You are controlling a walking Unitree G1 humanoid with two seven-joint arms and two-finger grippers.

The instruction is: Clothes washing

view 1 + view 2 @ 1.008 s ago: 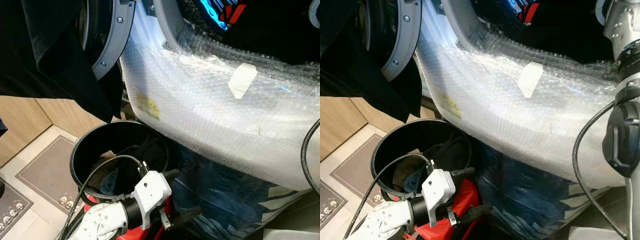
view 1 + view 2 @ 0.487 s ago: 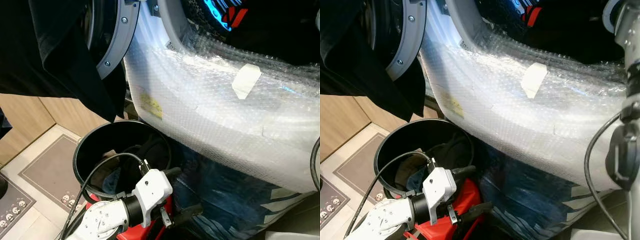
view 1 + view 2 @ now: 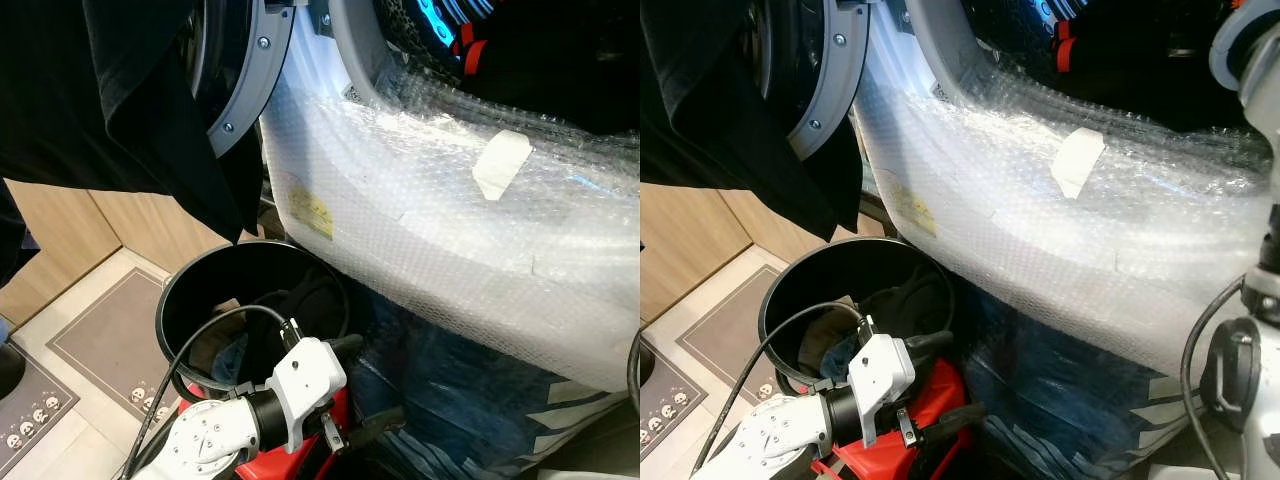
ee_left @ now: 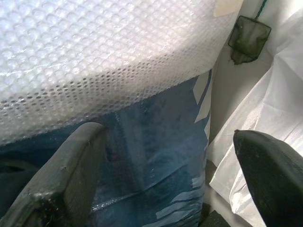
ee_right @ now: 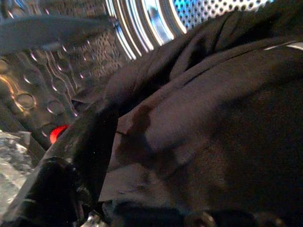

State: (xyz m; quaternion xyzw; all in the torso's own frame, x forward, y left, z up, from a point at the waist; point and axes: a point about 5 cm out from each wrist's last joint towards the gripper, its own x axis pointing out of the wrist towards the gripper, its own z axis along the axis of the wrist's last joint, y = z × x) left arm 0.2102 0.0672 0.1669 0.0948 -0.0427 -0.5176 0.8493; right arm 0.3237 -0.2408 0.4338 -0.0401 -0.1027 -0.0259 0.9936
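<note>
Two places hold the clothes. Some dark clothes (image 3: 300, 300) lie in the round black plastic bucket (image 3: 190, 290) at the lower left of the left eye view. More dark cloth (image 5: 222, 123) is seen in the right wrist view, lying inside the shiny metal drum with small holes (image 5: 142, 19).

The right gripper (image 5: 71, 156) is held at that cloth in the drum. One black finger (image 5: 90, 137) is seen against the fabric, but whether the cloth is gripped or let go cannot be told.

The left gripper (image 3: 350, 385) is seen low in the middle of the left eye view, just past the bucket. Its fingers (image 4: 71, 165) are spread wide apart and nothing is held between them.

Around these, the white washing machine wrapped in bubble wrap (image 3: 450, 230) fills the right side of the frame. Its grey round door (image 3: 245, 80) stands open at the upper left, and a large black cloth (image 3: 110, 100) hangs over it. A blue plastic bag (image 3: 450, 390) lies under the machine, and a patterned floor mat (image 3: 100, 340) is at the lower left.

The step in hand is judged to be loading the drum. Next, the left gripper would need to be brought down into the bucket and closed on a piece of clothing.
</note>
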